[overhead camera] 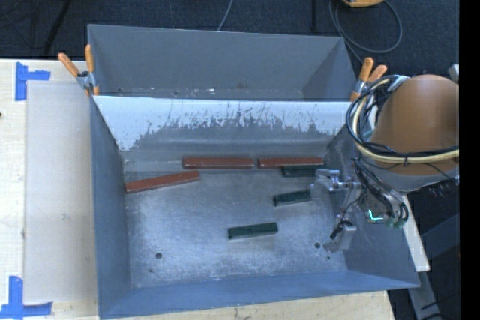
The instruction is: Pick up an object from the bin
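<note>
Currently closest to the camera is the near green block (253,231): dark, flat, slightly tilted, lying about mid-floor in the bin (111,236). The claw (339,230) is to its right, low over the floor beside the right wall and well clear of that block. Can't tell from this angle whether the claw is open or closed.

Next back is the middle green block (292,198), same kind. It lies up and left of the claw, is the nearest thing to it, and is not touching it. Behind that, the far green block (300,171) has its right end hidden by the wrist hardware.

The middle brown bar (218,162) and right brown bar (291,161) lie end to end at the foot of the back wall. The left brown bar (163,181) is tilted, just below the middle bar's left end.

The arm's orange cover (416,124), with looped cables, hangs over the right rim.
</note>
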### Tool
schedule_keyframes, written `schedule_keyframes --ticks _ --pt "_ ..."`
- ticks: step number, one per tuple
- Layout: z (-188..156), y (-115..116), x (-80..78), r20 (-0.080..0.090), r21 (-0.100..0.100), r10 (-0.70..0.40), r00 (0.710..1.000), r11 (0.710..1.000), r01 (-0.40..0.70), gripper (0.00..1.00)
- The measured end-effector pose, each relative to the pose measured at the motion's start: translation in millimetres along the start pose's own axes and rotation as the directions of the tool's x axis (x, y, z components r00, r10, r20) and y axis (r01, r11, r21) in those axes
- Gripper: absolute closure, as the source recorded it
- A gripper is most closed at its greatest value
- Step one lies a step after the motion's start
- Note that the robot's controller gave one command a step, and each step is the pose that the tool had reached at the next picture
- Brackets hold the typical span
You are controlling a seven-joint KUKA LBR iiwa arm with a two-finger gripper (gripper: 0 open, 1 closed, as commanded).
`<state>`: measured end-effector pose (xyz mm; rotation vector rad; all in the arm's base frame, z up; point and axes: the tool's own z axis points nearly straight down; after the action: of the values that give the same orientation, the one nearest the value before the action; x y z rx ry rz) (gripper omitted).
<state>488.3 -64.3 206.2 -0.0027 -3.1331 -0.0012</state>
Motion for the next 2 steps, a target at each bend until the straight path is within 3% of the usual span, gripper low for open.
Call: schedule_keyframes --ticks 1,2 --pt "136.6 79.3 12.9 0.021 0.001 -0.063 0.998 0.998 0.063 0.0" --pt "134.3 78.7 13.1 0.02 0.002 -0.066 0.998 0.998 0.066 1.0"
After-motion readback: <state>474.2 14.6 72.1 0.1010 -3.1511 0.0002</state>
